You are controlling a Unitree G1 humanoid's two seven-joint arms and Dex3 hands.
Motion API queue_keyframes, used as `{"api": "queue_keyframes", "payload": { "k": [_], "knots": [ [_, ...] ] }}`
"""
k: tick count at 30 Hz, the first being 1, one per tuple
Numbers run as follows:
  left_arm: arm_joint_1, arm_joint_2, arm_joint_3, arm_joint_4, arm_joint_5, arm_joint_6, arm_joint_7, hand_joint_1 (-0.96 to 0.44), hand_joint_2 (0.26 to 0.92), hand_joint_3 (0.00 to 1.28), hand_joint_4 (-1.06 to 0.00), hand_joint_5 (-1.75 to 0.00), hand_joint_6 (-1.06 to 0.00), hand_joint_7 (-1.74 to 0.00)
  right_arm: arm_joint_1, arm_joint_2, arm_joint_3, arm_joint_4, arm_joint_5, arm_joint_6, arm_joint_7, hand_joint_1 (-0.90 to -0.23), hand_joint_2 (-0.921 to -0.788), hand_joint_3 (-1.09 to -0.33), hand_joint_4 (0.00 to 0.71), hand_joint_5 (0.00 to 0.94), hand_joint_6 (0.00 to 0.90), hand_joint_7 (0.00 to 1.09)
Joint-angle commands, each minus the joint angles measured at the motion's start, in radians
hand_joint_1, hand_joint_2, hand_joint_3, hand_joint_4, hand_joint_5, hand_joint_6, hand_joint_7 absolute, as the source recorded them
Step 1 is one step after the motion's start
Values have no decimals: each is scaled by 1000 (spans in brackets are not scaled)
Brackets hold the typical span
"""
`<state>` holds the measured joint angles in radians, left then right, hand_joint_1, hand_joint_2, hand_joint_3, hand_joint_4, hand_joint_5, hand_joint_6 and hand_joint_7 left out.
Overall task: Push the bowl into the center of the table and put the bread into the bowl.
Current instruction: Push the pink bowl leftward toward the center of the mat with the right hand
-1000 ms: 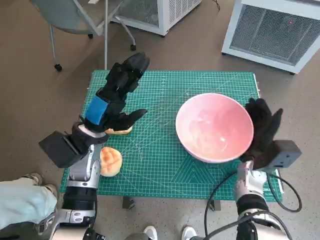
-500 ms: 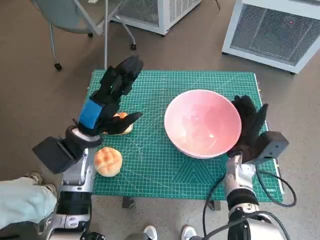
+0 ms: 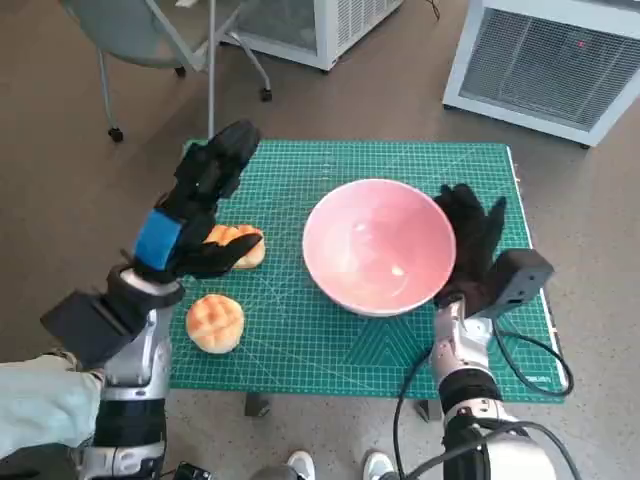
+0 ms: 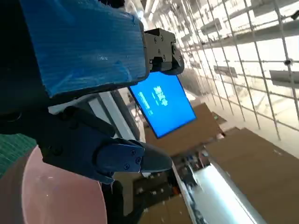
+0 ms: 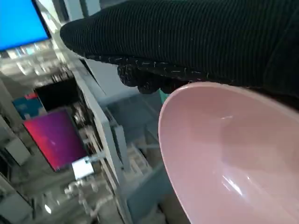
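Pink bowl (image 3: pixel 378 246) near mid-mat, spread right hand at its right rim, holding nothing; left hand (image 3: pixel 200 200) raised, fingers apart, empty, above one bread roll (image 3: pixel 238 245), another roll (image 3: pixel 215 322) just nearer.
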<state>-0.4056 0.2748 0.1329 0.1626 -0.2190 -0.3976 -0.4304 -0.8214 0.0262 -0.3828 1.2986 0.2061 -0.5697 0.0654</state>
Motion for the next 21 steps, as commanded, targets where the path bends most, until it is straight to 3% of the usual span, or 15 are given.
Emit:
{"api": "queue_keyframes", "payload": {
  "k": [1,12,21],
  "knots": [
    [20,10,7,-34,11,18,20,-641,921,277,-183,-5,-25,-453,-2,20,19,17,-26,26,-5,-600,-921,-911,292,1,325,416],
    [37,6,4,-61,22,38,45,-648,921,279,-186,-4,-53,-436,-13,22,36,20,-50,48,-9,-607,-921,-905,331,17,353,428],
    [37,-1,-3,-54,15,42,41,-651,921,279,-189,-4,-61,-424,-16,-6,48,16,-71,51,-12,-602,-921,-889,331,12,354,426]
  ]
}}
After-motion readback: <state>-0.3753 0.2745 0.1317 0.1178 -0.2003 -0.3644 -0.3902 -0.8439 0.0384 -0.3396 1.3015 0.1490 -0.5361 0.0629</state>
